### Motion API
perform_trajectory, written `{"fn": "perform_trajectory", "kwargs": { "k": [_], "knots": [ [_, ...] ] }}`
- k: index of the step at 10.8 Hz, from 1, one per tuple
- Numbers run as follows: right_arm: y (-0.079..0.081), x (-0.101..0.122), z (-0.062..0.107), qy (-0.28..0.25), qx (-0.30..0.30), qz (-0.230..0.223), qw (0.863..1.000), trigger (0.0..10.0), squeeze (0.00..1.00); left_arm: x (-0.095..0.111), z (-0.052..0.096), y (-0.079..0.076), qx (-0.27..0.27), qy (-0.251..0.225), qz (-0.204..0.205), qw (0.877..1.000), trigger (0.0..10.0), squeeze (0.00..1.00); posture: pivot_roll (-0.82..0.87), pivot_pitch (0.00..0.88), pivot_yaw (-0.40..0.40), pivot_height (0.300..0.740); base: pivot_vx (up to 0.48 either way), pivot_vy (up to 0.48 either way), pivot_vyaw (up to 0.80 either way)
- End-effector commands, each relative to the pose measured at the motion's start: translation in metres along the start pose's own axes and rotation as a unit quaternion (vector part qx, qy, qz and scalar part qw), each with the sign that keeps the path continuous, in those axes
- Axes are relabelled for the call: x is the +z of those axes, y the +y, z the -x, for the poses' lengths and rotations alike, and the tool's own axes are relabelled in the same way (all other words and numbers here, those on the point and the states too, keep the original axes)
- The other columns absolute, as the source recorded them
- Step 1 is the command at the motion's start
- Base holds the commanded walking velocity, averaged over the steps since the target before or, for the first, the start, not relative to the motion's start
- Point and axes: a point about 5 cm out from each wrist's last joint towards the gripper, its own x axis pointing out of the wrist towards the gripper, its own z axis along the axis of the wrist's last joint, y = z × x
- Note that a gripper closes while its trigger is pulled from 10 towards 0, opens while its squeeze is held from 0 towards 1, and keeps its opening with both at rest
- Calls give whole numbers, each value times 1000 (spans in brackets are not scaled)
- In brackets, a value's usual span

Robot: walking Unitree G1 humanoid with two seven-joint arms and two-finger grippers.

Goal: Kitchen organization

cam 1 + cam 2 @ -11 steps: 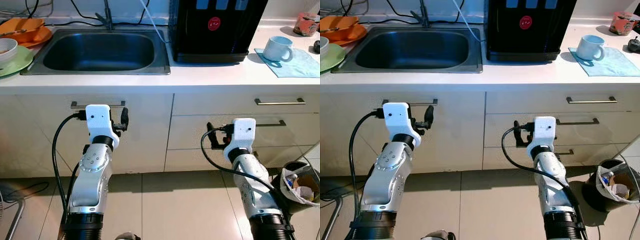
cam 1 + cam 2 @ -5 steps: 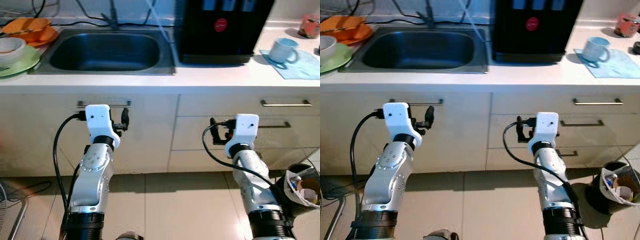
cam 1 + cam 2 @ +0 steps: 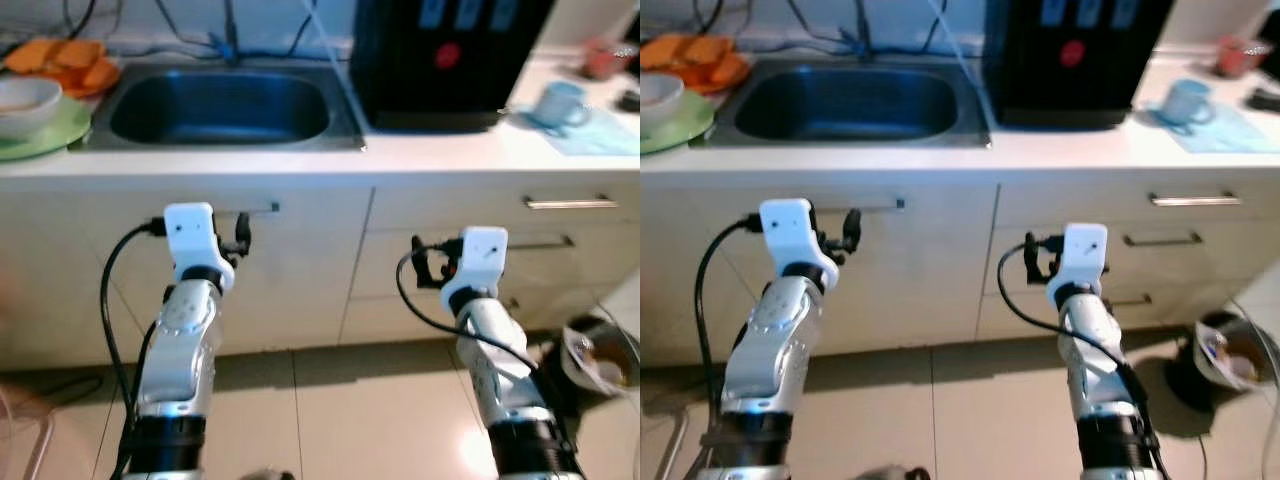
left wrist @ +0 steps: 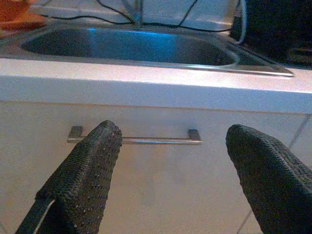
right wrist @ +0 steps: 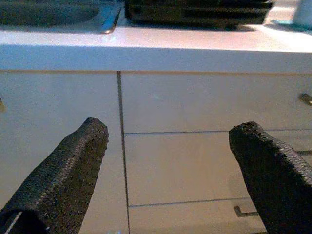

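I stand in front of a kitchen counter with a steel sink. At the counter's left end are a white bowl on a green plate and some orange dishes. A pale blue mug rests on a blue cloth at the right. My left gripper is open and empty, held before the cabinet door below the sink, facing its bar handle. My right gripper is also open and empty, level with the drawer fronts.
A black water dispenser stands on the counter right of the sink. The drawers on the right have metal handles. A bin with a bag of rubbish sits on the tiled floor at the right.
The whole picture has shifted a little to the right and grown blurred, so the camera has moved. Both arms keep the same raised pose with fingers apart.
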Motion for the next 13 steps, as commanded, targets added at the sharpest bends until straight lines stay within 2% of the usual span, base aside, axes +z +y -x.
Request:
{"fn": "perform_trajectory", "kwargs": {
  "k": [1, 5, 8, 9, 11, 13],
  "knots": [
    [-3, -4, 1, 9, -9, -3, 1000, 10000, 0, 0, -1, -6, -6, 5, 2, 1000, 10000, 0, 149, 0, -3, 740, 0, 480, 0],
    [-1, -5, 0, 9, -4, -5, 1000, 10000, 0, 4, -2, -6, -13, -15, 9, 1000, 10000, 0, 147, 0, -7, 740, 0, 0, 0],
    [2, -1, 0, -2, -1, -13, 1000, 10000, 0, 5, -3, -2, 4, -19, 11, 1000, 10000, 0, 148, 0, -6, 740, 0, 0, 0],
    [3, 0, 0, -8, 2, 1, 1000, 10000, 0, 5, -3, -2, 4, -18, 12, 1000, 10000, 0, 149, 0, -5, 740, 0, 0, 0],
    [5, 1, -1, -11, 6, 4, 1000, 10000, 0, 5, -4, -2, 1, -18, 13, 1000, 10000, 0, 147, 0, -4, 740, 0, 0, 800],
    [3, 1, -1, -14, 4, -1, 1000, 10000, 0, 6, -5, -1, 5, -21, 15, 1000, 10000, 0, 146, 0, -3, 740, 0, 0, 0]
  ]
}}
